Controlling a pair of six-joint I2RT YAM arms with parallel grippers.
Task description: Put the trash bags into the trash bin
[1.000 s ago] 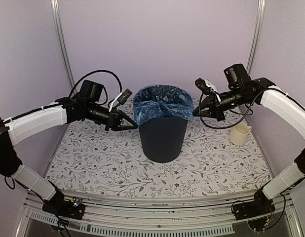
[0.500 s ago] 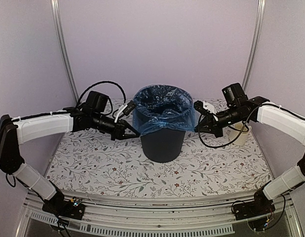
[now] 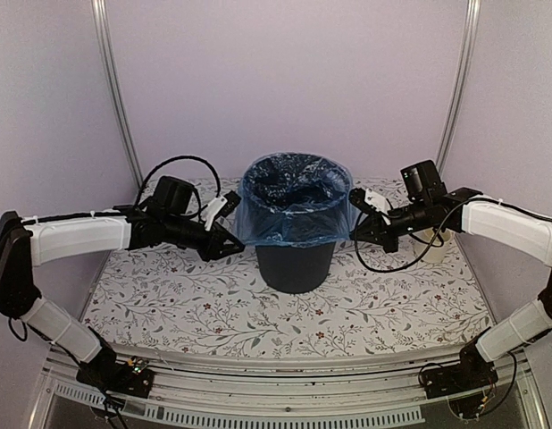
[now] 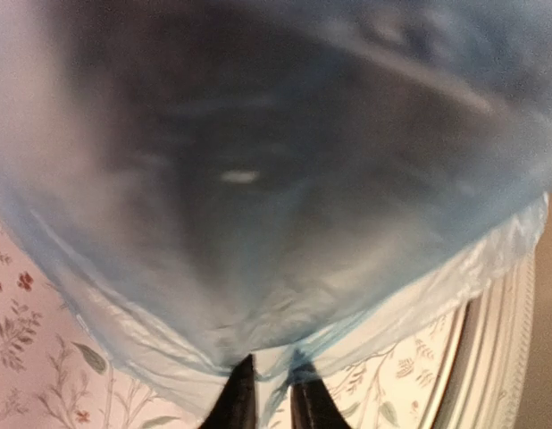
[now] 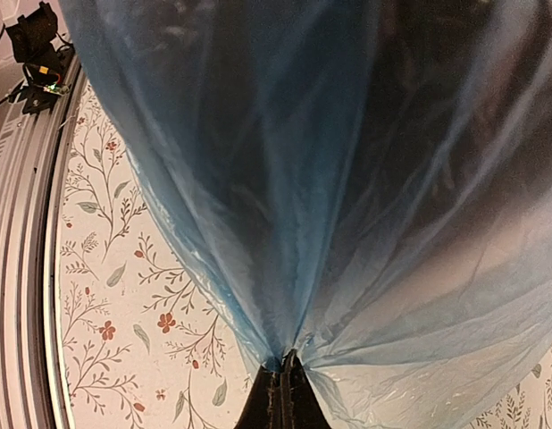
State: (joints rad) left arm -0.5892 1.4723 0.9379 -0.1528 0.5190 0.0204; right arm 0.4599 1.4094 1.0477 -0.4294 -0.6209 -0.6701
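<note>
The dark trash bin (image 3: 296, 261) stands upright mid-table. The light-blue trash bag (image 3: 292, 214) lines it, its edge turned down over the rim like a skirt. My left gripper (image 3: 235, 242) is at the bin's left side; in the left wrist view its fingertips (image 4: 242, 386) stand slightly apart, so the left gripper (image 4: 271, 362) is open, with the bag's hem (image 4: 365, 295) still lying across the tips. My right gripper (image 3: 355, 234) is at the bin's right side. In the right wrist view the right gripper (image 5: 285, 356) is shut on a gathered pinch of the bag (image 5: 285, 223).
A small cream mug (image 3: 431, 238) stands on the floral tablecloth (image 3: 169, 295) just behind my right arm. Purple walls and two metal posts enclose the back. The table's metal front rail (image 3: 285, 389) runs along the near edge.
Both grippers came down beside the bin, drawing the bag's edge down over the rim. The left jaws have parted a little; the right stays clamped.
</note>
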